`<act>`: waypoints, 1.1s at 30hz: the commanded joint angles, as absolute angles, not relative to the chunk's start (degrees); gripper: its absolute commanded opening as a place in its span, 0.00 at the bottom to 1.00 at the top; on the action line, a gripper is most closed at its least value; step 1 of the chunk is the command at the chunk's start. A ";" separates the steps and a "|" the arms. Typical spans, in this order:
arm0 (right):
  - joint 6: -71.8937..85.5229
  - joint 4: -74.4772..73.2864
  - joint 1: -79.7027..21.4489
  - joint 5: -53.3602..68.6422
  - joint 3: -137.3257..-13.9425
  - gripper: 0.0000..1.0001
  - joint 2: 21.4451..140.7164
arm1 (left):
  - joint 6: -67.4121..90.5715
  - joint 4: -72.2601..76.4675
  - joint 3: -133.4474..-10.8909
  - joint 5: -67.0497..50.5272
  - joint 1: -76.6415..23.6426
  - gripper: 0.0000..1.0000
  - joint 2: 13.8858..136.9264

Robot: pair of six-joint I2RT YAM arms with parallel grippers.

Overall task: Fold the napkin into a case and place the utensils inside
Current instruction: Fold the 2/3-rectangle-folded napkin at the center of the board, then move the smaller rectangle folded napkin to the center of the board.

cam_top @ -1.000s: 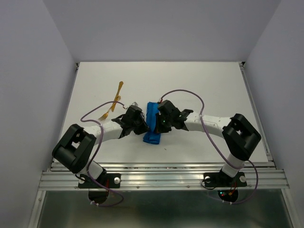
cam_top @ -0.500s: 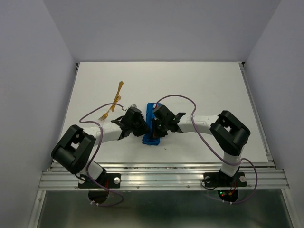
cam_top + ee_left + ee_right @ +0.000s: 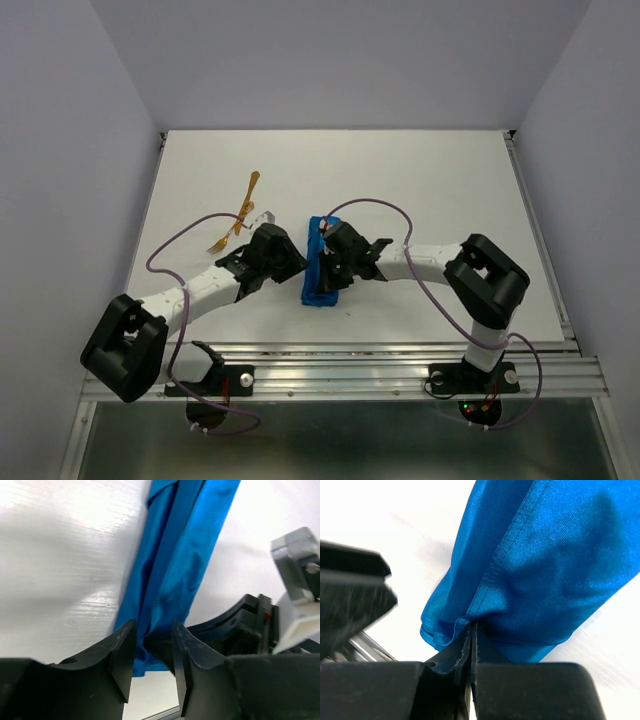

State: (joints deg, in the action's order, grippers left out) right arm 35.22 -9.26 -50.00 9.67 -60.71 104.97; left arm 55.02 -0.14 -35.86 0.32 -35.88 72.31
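Napkin (image 3: 322, 262) folded to narrow strip, middle of surface (image 3: 420, 180) toward near edge. Right hand (image 3: 471, 630) clamped on its near-end fold; left hand (image 3: 152, 635) parted, holding nothing. Utensils (image 3: 240, 215) toward left edge. Risk: right-hand tug drags unpinned strip, folds spring open, pouch mouth lost

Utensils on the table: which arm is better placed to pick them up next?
Left. The left gripper is open and nearer the utensils; the right gripper is shut on the napkin, pinching its edge.
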 commanded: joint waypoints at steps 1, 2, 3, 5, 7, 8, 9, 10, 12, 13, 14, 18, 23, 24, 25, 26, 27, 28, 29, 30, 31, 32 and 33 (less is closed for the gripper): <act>27.34 -10.54 -50.54 11.51 -58.80 0.01 101.87 | 54.23 -1.41 -34.01 2.29 -35.33 0.43 72.16; 25.42 -11.42 -50.54 11.60 -58.80 0.01 101.52 | 53.97 -1.06 -34.01 2.11 -35.16 0.39 72.59; 24.36 -13.34 -50.54 11.51 -58.80 0.01 101.17 | 53.79 -0.88 -34.19 1.94 -35.07 0.36 72.95; 22.95 -17.29 -50.54 10.38 -60.02 0.01 100.81 | 53.09 -0.70 -34.71 2.02 -34.81 0.23 74.35; 22.85 -18.54 -50.54 9.06 -60.82 0.01 99.76 | 52.56 -0.62 -35.15 1.67 -34.37 0.11 75.67; 22.94 -18.72 -50.54 8.70 -61.08 0.01 99.06 | 52.21 -0.62 -35.33 1.67 -34.19 0.06 76.37; 23.55 -18.72 -50.54 7.74 -61.26 0.01 97.83 | 51.77 -0.62 -35.68 1.50 -34.10 0.00 77.77; 23.90 -18.72 -50.54 6.95 -61.35 0.01 97.39 | 51.51 -0.53 -35.77 1.23 -34.10 0.00 78.48; 26.01 -18.98 -50.54 4.49 -62.05 0.01 96.95 | 51.07 -0.44 -36.03 0.27 -34.01 0.00 80.50; 27.32 -19.07 -50.54 1.18 -62.14 0.01 96.60 | 50.98 0.78 -35.95 0.26 -33.93 0.00 81.12; 29.60 -19.07 -50.54 0.27 -62.66 0.01 96.50 | 51.15 2.18 -35.51 -0.52 -34.01 0.00 82.08; 34.27 -17.06 -50.54 -2.46 -63.63 0.02 95.63 | 52.90 6.76 -33.40 -3.60 -34.01 0.00 83.93; 37.79 -15.73 -50.54 -4.92 -62.84 0.02 94.92 | 54.40 10.28 -31.82 -5.62 -34.28 0.00 84.55; 37.97 -15.73 -50.54 -5.01 -62.15 0.02 94.75 | 54.32 10.20 -31.73 -5.80 -34.28 0.00 84.55; 38.14 -15.65 -50.54 -4.84 -61.88 0.02 94.92 | 54.32 10.20 -31.82 -5.89 -34.36 0.00 84.64; 38.06 -15.73 -50.54 -4.66 -61.61 0.02 95.10 | 54.23 10.28 -31.82 -5.89 -34.37 0.00 84.73; 38.06 -15.91 -50.54 -4.40 -61.52 0.02 95.71 | 54.14 10.28 -31.73 -5.89 -34.37 0.00 84.90; 38.06 -15.82 -50.54 -3.96 -61.44 0.02 95.97 | 54.14 10.28 -31.82 -5.98 -34.37 0.00 84.90; 37.88 -15.73 -50.54 -3.69 -61.26 0.02 96.41 | 54.23 10.28 -31.73 -5.98 -34.37 0.00 85.16; 37.79 -15.73 -50.54 -3.43 -61.26 0.02 96.94 | 54.32 10.28 -31.73 -6.06 -34.45 0.00 85.25; 37.62 -15.56 -50.54 -2.21 -61.26 0.02 98.16 | 54.32 10.37 -31.82 -6.15 -34.45 0.00 85.43; 36.66 -15.30 -50.54 -1.24 -61.61 0.01 98.87 | 54.32 10.55 -31.90 -6.41 -34.45 0.00 85.78; 36.30 -14.86 -50.54 -0.53 -61.52 0.01 99.40 | 54.32 10.55 -31.90 -6.50 -34.45 0.00 85.96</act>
State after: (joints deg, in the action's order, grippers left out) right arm 36.93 -17.39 -50.00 -2.44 -61.28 97.41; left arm 54.41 10.59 -32.73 -6.04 -34.04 84.95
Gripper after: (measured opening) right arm 0.020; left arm 0.022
